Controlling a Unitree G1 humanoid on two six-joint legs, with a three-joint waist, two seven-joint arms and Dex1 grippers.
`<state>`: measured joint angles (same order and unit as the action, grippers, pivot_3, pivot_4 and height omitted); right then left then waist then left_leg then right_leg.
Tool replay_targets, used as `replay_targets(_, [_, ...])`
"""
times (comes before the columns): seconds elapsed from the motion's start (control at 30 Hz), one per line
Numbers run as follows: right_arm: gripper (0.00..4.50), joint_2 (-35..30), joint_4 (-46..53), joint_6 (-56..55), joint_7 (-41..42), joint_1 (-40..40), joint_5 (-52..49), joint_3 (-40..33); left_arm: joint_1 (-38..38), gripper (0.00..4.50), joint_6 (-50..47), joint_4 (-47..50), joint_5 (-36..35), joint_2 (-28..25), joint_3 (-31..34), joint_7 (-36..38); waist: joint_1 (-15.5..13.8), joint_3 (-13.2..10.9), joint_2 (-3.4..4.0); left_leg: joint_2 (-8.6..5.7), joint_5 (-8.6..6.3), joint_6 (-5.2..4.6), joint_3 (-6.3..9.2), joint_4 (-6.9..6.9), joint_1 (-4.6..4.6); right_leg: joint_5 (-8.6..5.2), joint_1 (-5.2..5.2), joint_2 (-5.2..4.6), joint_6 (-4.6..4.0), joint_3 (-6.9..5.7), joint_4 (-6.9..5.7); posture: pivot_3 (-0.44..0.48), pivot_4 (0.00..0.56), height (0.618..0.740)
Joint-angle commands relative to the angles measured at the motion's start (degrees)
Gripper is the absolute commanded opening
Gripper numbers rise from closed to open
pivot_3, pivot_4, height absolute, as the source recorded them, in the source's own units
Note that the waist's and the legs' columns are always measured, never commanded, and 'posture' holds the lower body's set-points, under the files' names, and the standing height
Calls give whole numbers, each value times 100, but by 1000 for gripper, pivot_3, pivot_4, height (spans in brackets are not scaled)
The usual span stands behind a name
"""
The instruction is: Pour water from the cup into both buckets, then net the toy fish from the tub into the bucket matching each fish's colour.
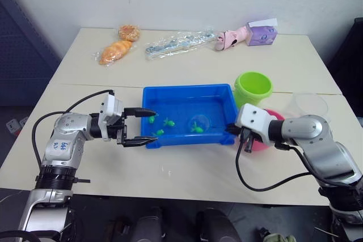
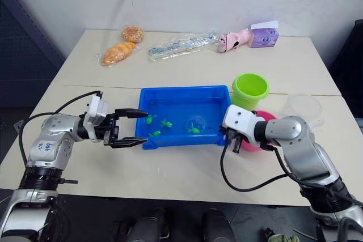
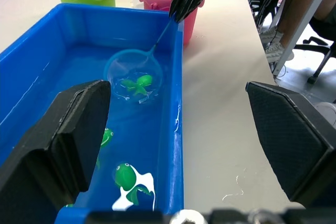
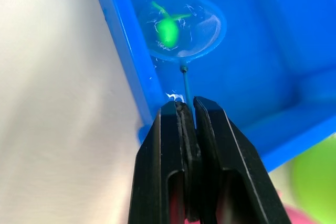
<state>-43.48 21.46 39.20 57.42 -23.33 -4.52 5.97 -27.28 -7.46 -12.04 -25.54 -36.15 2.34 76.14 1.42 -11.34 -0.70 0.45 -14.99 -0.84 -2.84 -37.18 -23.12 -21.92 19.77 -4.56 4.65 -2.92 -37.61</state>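
My right gripper [image 4: 188, 109] pinches the thin dark handle of the blue-hooped net [image 3: 133, 74], dipping it under a green toy fish [image 3: 138, 83] so it can be lifted toward the lime green bucket [image 1: 253, 87] at two o'clock of the shallow blue plastic tub [image 1: 187, 93]. My left gripper [image 1: 142, 126], fingers spread, straddles the tub's nine o'clock corner, probably to steady it. I can read no writing.

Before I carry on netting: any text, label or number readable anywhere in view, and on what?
Left arm's blue handwritten marks: too small to read.
Purple box at the table's far edge: printed pattern, no legible words.
Clear wrappers on the bread: nothing legible.
Tub, buckets, net: no text.
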Motion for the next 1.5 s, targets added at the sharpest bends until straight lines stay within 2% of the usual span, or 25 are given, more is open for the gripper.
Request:
replay_targets(0.03, [0, 61, 374, 719, -72, 10, -646, -506, -22, 4429, 62, 170, -67, -47, 152, -54, 1, 0, 0, 0, 0, 0, 1, 1, 0, 0, 0, 0, 0, 0, 0, 0, 150, 740])
replay_targets(0.1, [0, 20, 481, 933, -108, 48, -854, -663, -36, 4429, 60, 177, -80, -37, 154, -74, 2, 0, 0, 0, 0, 0, 1, 3, 0, 0, 1, 0, 0, 0, 1, 0, 150, 740])
replay_targets(0.23, [0, 113, 724, 1590, -340, 240, -1522, -1543, -136, 4429, -91, 200, -252, 104, 264, -296, -1, 0, 0, 0, -2, -2, 1, 8, -1, 0, 2, -1, 0, 0, 5, 0, 150, 740])
replay_targets(0.37, [0, -38, 816, 1688, -518, 481, -1809, -2184, -286, 4429, -237, 199, -340, 241, 299, -457, -13, 0, 0, -1, -2, -3, 1, 6, -2, 0, -1, -1, 0, -1, 8, 0, 150, 740])
replay_targets(0.5, [0, -197, 697, 1593, -734, 540, -1935, -2700, -426, 4429, -279, 144, -293, 361, 239, -574, -15, 0, 0, -3, -2, -3, 0, 6, -4, 0, 0, -1, 0, -1, 9, 0, 150, 740])
replay_targets(0.63, [0, -568, 25, 883, -1003, 451, -1582, -2993, -610, 4429, -407, 132, -412, 651, 253, -759, -9, 0, 0, -4, -2, -3, -2, 7, -3, 0, 1, -1, 0, 0, 8, 0, 150, 740])
replay_targets(0.87, [0, -826, -1290, -767, -1617, 85, -713, -2513, -806, 4429, -563, 208, -428, 1005, 214, -1036, 14, 0, 0, -2, 2, 3, -6, 8, -3, 0, 4, 4, 1, 1, 6, 0, 150, 740])
replay_targets(1.1, [0, -1120, -2687, -3120, -2470, -119, 825, -1664, -786, 4429, -594, 400, -394, 1171, 115, -1180, 2, 0, 0, -4, 3, 4, -12, 5, -4, 0, 6, 3, 1, 4, 5, 0, 150, 740])
replay_targets(1.33, [0, -1462, -3285, -4972, -3114, -59, 2013, -1065, -666, 4429, -551, 426, -367, 1184, 150, -1283, 9, 0, 1, -3, 5, 7, -14, 4, -3, 0, 7, 4, 1, 4, 4, 0, 150, 740])
replay_targets(1.5, [0, -1677, -3561, -5823, -3605, -22, 2858, -689, -604, 4429, -392, 352, -233, 1161, 81, -1249, 5, 0, 1, -1, 6, 9, -14, 4, -3, 0, 6, 5, 1, 5, 4, 0, 150, 740])
